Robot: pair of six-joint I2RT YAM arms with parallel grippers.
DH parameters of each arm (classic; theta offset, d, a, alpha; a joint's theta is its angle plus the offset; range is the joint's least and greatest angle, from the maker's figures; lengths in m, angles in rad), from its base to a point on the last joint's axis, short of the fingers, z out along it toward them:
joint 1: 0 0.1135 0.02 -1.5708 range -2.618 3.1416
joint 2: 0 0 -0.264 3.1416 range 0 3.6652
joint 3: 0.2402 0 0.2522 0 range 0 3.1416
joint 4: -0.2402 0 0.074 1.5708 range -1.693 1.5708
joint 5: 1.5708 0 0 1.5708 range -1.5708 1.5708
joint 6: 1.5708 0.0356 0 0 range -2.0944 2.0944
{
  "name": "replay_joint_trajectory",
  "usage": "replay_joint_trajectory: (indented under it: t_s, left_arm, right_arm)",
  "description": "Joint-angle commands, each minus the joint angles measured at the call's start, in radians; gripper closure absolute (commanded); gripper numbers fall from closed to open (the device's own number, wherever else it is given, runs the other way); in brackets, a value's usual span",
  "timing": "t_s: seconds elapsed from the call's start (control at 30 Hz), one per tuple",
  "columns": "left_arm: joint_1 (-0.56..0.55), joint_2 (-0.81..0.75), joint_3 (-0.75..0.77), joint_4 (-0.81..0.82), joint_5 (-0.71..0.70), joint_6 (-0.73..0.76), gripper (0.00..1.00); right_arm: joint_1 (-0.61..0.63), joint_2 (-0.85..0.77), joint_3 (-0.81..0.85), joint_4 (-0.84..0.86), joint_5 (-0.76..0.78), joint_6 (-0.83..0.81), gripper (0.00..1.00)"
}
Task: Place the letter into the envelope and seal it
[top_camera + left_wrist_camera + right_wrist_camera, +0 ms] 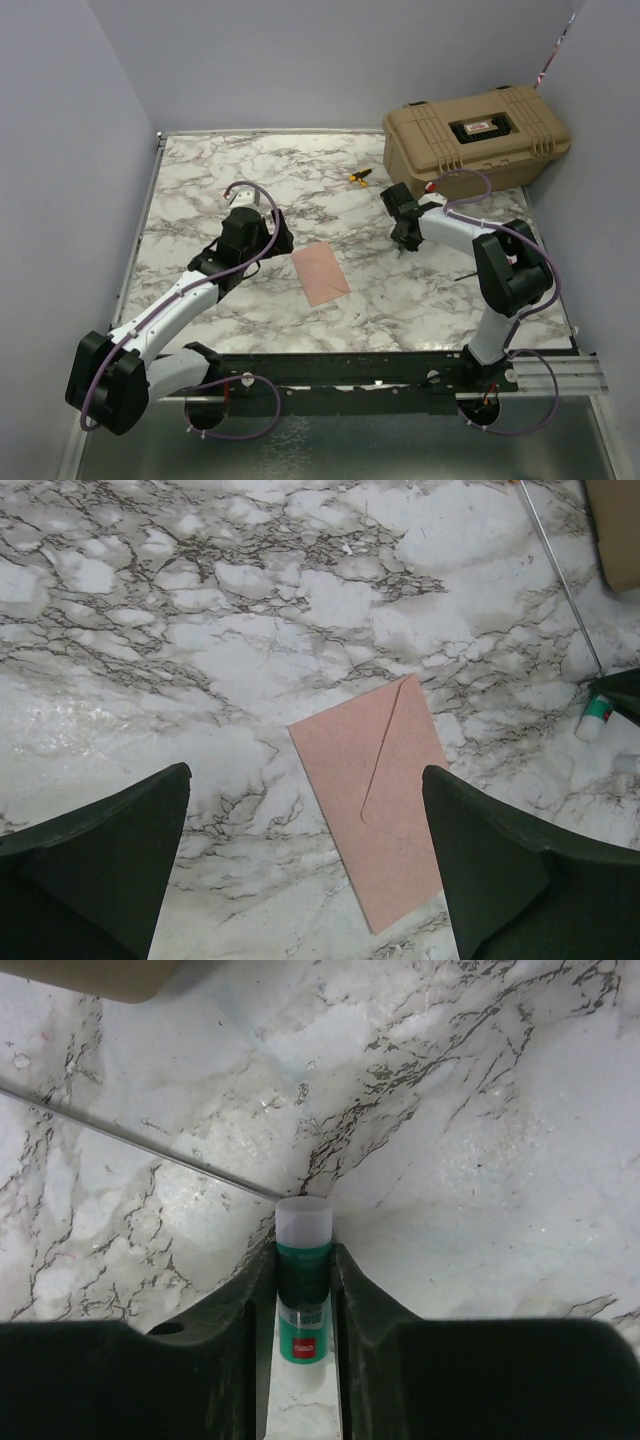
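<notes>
The envelope [320,272] lies flat on the marble table with its pointed flap folded down over the body; it also shows in the left wrist view [375,780]. The letter is not in view. My left gripper [262,240] is open and empty, hovering just left of the envelope, whose right part runs under the right finger in the left wrist view [307,772]. My right gripper [400,238] is shut on a green glue stick [303,1280] with a white cap, low over the table right of the envelope [303,1250].
A tan hard case [475,135] stands at the back right, close behind my right gripper. A small yellow-and-black tool [358,177] lies left of the case. A thin metal rod [150,1150] lies on the marble. Grey walls enclose the table.
</notes>
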Motion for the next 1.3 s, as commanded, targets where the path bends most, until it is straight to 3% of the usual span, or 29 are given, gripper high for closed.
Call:
replay_joint_trajectory:
  t_s: [0.0, 0.2, 0.43, 0.6, 0.87, 1.0, 1.1, 1.27]
  left_arm:
    - [0.004, 0.042, 0.042, 0.045, 0.094, -0.003, 0.01]
    - [0.005, 0.119, 0.072, 0.13, 0.26, -0.007, 0.01]
    - [-0.001, 0.174, 0.088, 0.298, 0.427, -0.082, 0.01]
    - [-0.049, 0.205, 0.098, 0.449, 0.531, -0.169, 0.01]
    - [-0.142, 0.265, 0.19, 0.539, 0.509, -0.242, 0.02]
    - [-0.153, 0.3, 0.22, 0.572, 0.528, -0.273, 0.1]
    - [-0.157, 0.329, 0.232, 0.572, 0.546, -0.268, 0.24]
    - [-0.157, 0.347, 0.238, 0.573, 0.558, -0.271, 0.39]
  right_arm:
    - [-0.005, -0.002, -0.02, 0.003, 0.011, 0.015, 0.79]
    - [-0.005, -0.142, -0.09, 0.138, -0.089, -0.055, 0.92]
    - [-0.005, -0.348, -0.129, 0.194, -0.237, -0.073, 0.95]
    - [-0.005, -0.501, -0.23, 0.433, -0.478, -0.155, 0.95]
    - [-0.005, -0.604, -0.325, 0.824, -0.793, -0.133, 0.95]
    - [-0.005, -0.595, -0.346, 0.943, -0.887, -0.086, 0.93]
    - [-0.005, -0.588, -0.355, 0.992, -0.936, -0.078, 0.93]
    - [-0.005, -0.587, -0.359, 1.011, -0.993, -0.091, 0.92]
